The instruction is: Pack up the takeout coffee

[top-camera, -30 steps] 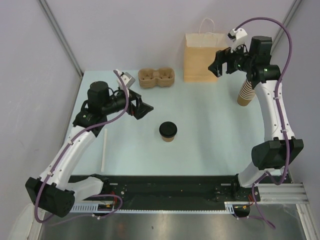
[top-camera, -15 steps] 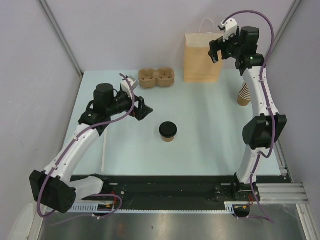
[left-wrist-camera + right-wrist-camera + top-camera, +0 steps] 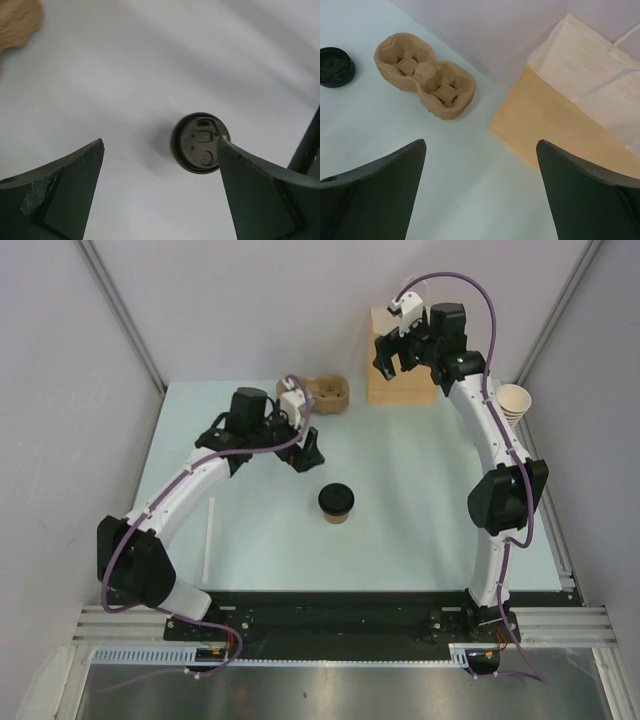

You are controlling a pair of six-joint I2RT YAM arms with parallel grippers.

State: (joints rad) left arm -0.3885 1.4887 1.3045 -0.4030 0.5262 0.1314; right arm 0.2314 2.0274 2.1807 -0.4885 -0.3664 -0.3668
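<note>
Takeout coffee [image 3: 336, 503], lidded, upright mid-frame on tabletop [image 3: 430, 510], untouched. Left gripper [image 3: 308, 450] swung in just upper left of it, jaws wide, empty. Right gripper [image 3: 392, 360] moved left over paper bag [image 3: 400, 390], jaws wide, empty. Pickup judged next.

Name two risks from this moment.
1. In the left wrist view the small tan paper cup with its round black plastic lid sits near one finger of the open left pincer; descending could tip it.
2. The right arm crowds the stack of tan paper cups; it may topple.
</note>
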